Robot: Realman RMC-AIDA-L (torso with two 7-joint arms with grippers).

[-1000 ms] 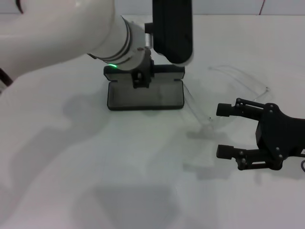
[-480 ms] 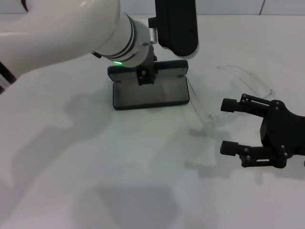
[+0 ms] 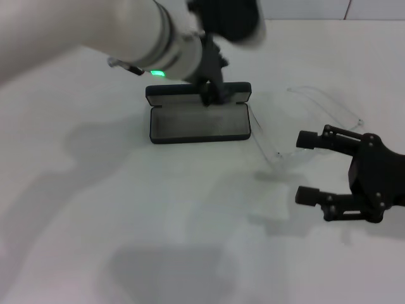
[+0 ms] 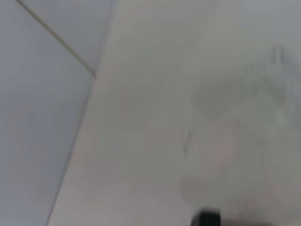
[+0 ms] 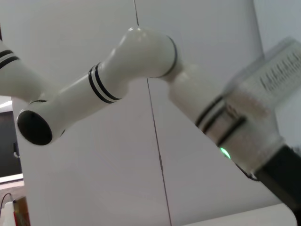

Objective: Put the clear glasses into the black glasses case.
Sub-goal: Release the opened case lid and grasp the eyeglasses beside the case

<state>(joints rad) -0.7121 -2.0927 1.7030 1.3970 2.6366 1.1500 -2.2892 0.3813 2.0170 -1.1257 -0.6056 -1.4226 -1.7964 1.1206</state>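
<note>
Toward the far middle of the white table point(image 3: 126, 240), the black glasses case point(image 3: 199, 120) now lies fully open, its grey lining bare, where a second ago the left gripper point(image 3: 212, 95) covered it; that gripper has lifted to the lid's edge, fingers unreadable. Right of the case lie the clear glasses point(image 3: 304, 123). Nearer, the right gripper point(image 3: 308, 166) hovers with fingers spread, barely shifted.
</note>
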